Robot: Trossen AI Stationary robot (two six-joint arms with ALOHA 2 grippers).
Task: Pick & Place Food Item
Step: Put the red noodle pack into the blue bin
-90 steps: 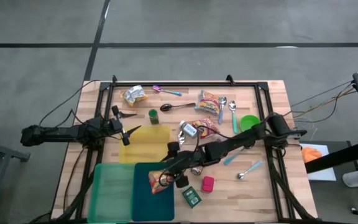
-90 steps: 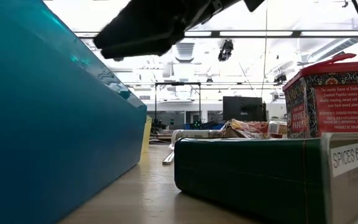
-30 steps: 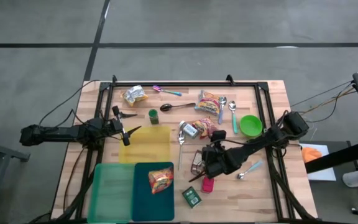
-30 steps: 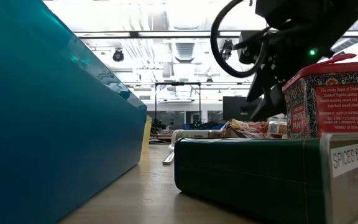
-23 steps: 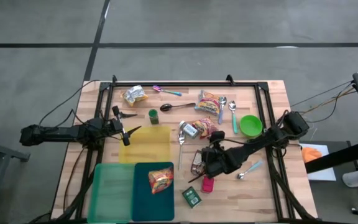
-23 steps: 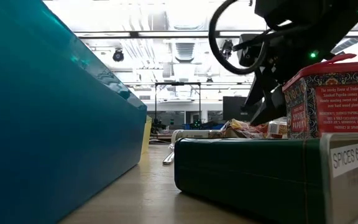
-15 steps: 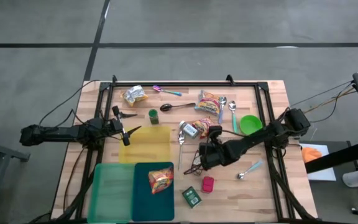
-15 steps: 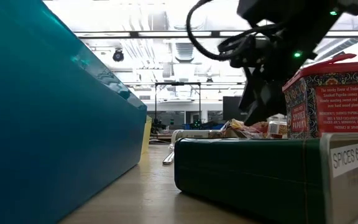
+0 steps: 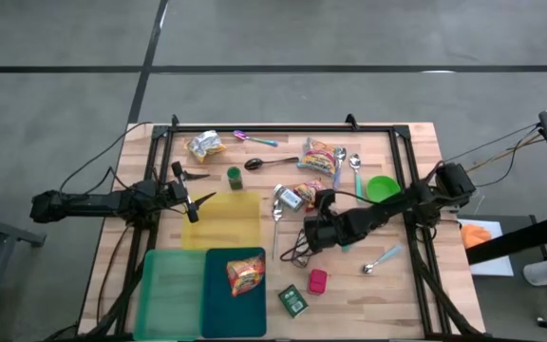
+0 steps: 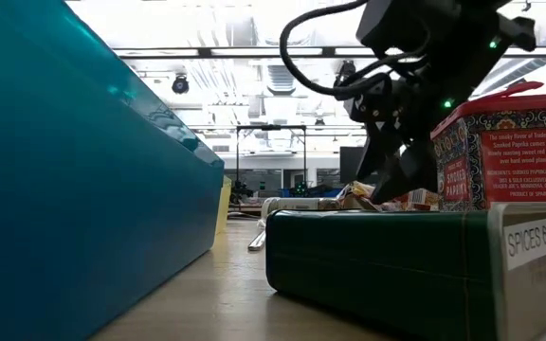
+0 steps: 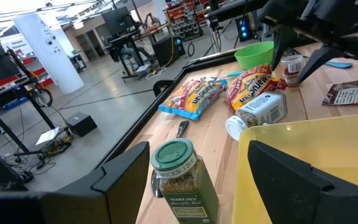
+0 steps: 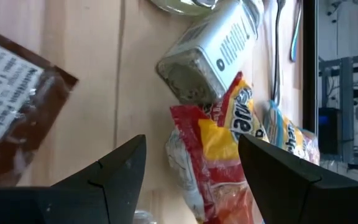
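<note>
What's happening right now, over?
Right gripper open, empty, over red snack bag. Left gripper open, parked by yellow tray. Spice jar beside the bag.

You get the table (image 9: 254,180) from straight overhead, level from its surface, plus close wrist views sharing the red snack bag (image 12: 219,168).

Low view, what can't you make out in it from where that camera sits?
- Teal tray: fills the left side, hiding the table behind it and its own contents.
- Green tin: blocks the table behind it.
- Red tin: base hidden behind the green tin, right side cut by the edge.
- Right gripper: dark against the lights.
</note>
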